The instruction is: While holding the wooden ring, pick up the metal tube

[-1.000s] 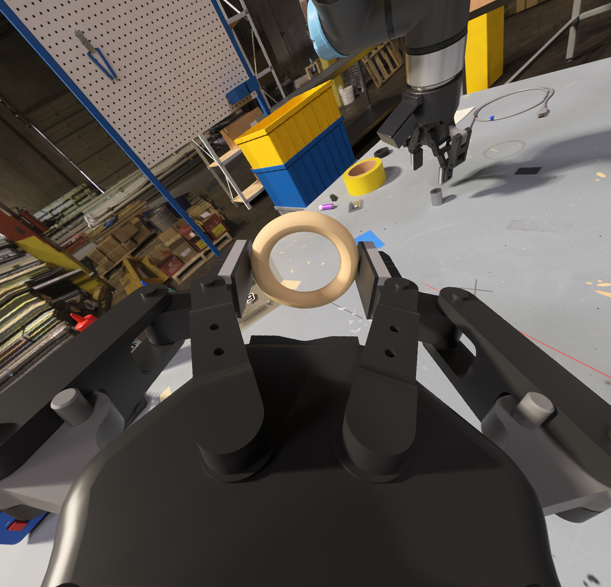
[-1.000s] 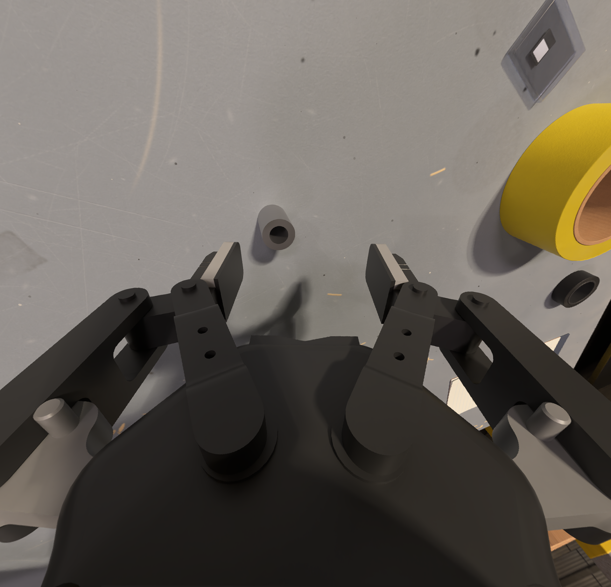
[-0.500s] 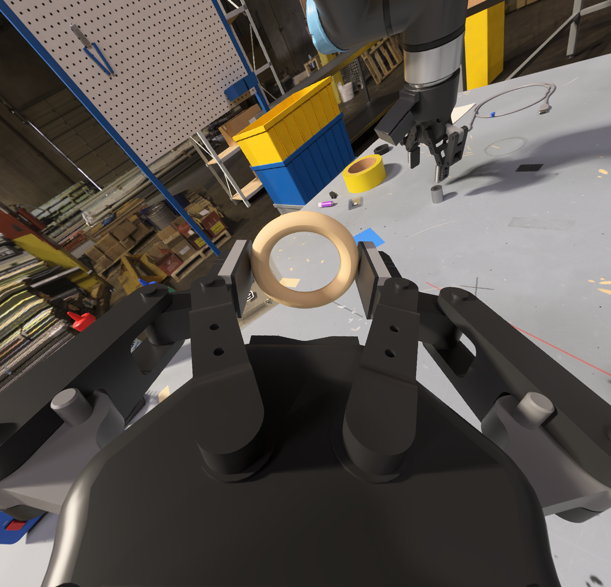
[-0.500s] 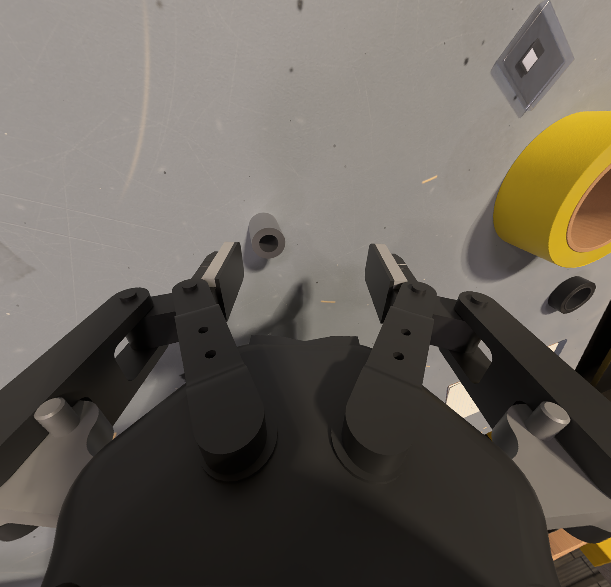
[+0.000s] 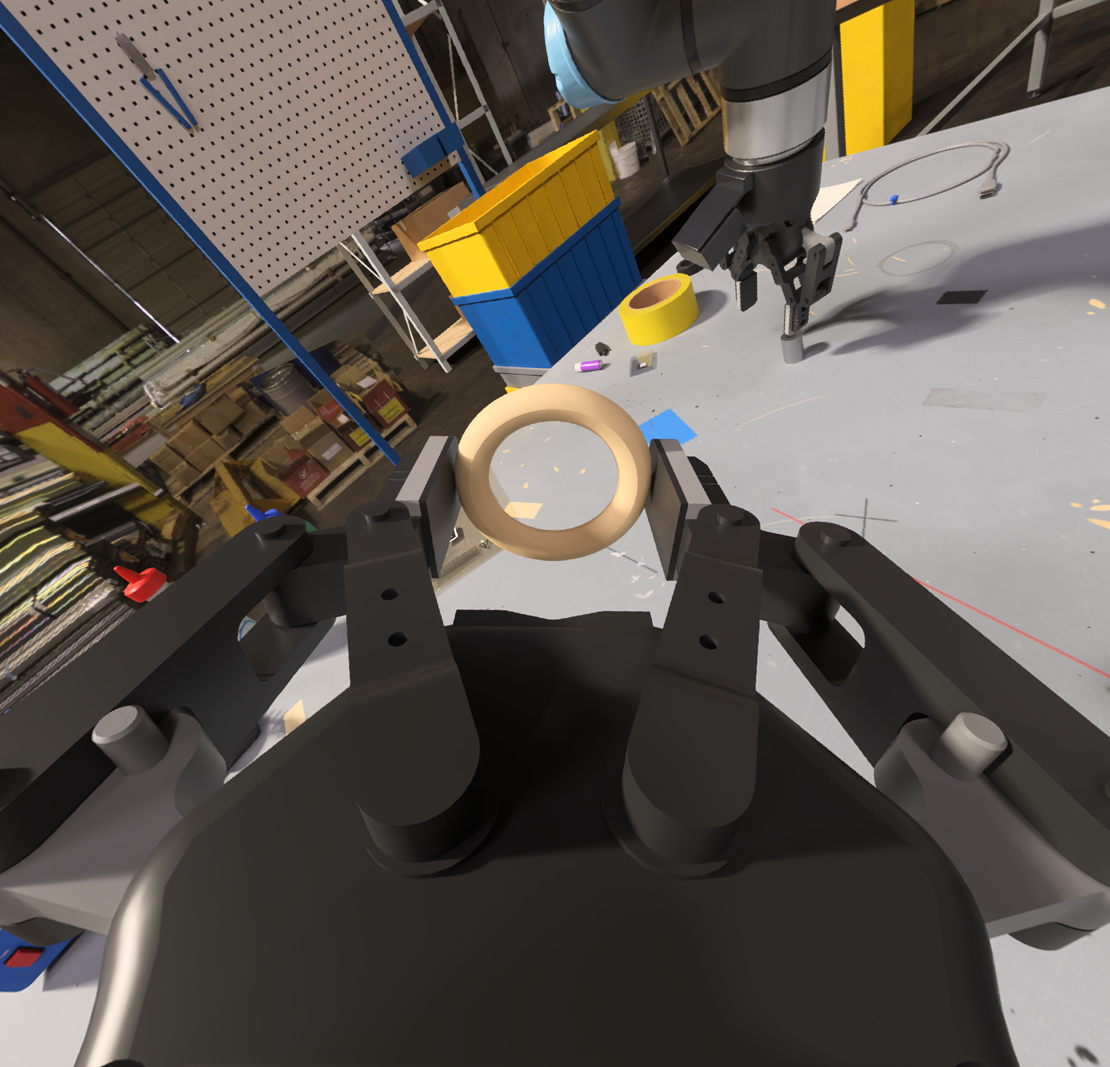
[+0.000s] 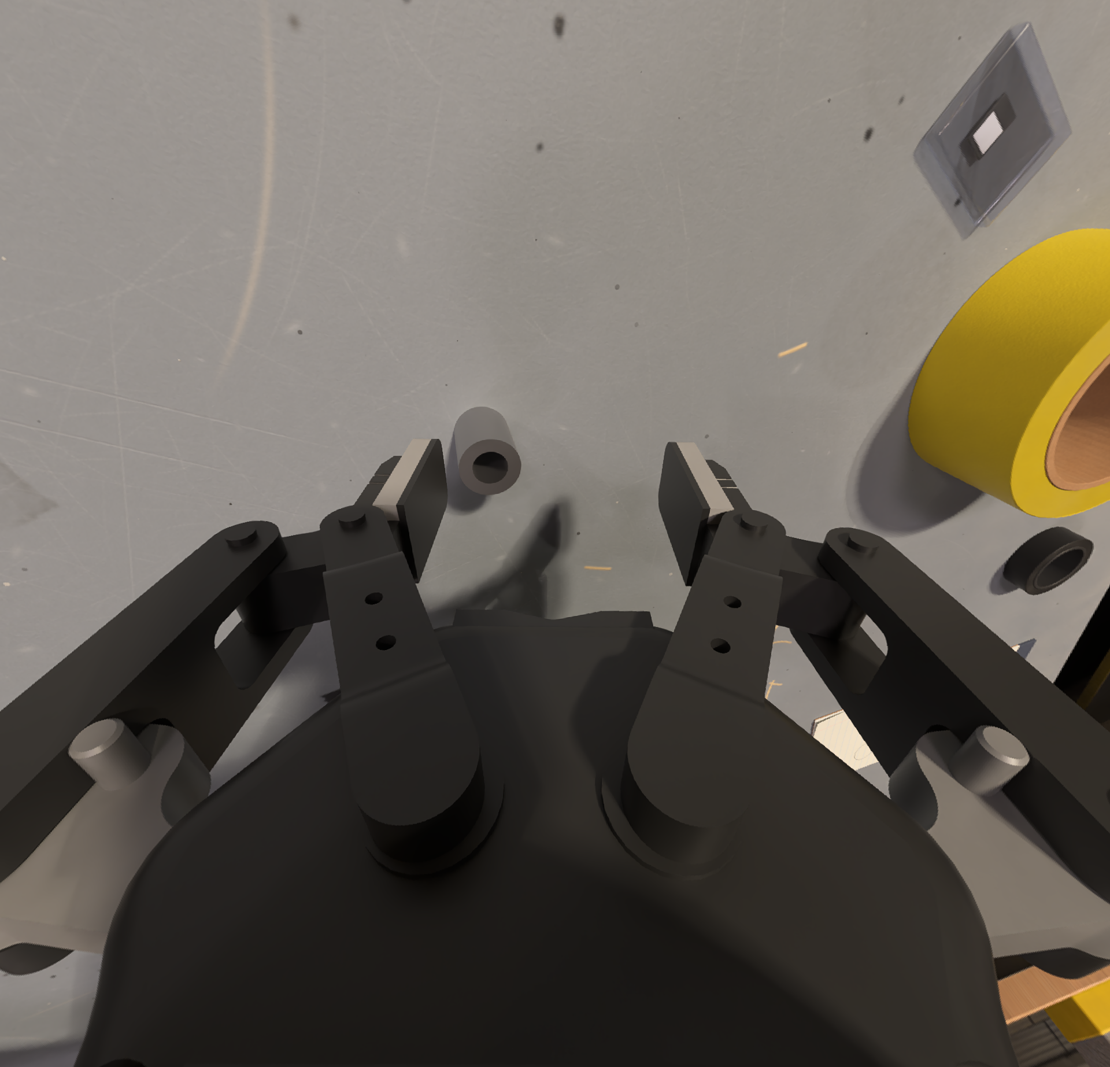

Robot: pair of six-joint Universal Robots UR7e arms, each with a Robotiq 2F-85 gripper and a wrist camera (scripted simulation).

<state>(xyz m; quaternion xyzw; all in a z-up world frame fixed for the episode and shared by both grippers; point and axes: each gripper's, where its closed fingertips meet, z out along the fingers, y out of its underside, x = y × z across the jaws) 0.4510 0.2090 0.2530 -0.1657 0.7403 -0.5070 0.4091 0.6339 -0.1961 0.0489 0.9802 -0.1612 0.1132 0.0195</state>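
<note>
risk of tipping: metal tube (image 6: 488, 460) upright on grey table (image 6: 540, 197), off-centre beside one pad of wide-open right gripper (image 6: 552, 497); wooden ring (image 5: 552, 471) clamped aloft by left gripper (image 5: 549, 497).

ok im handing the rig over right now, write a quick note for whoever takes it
Left gripper: shut on the wooden ring, held up off the table.
Right gripper: open, low over the table, holding nothing.
Metal tube: upright on the table, between the right fingers but close to one, off centre.
Done: ring in hand.
Left: centre on the tube, close, lift, keeping hold of the ring. The yellow tape roll stands nearby.
</note>
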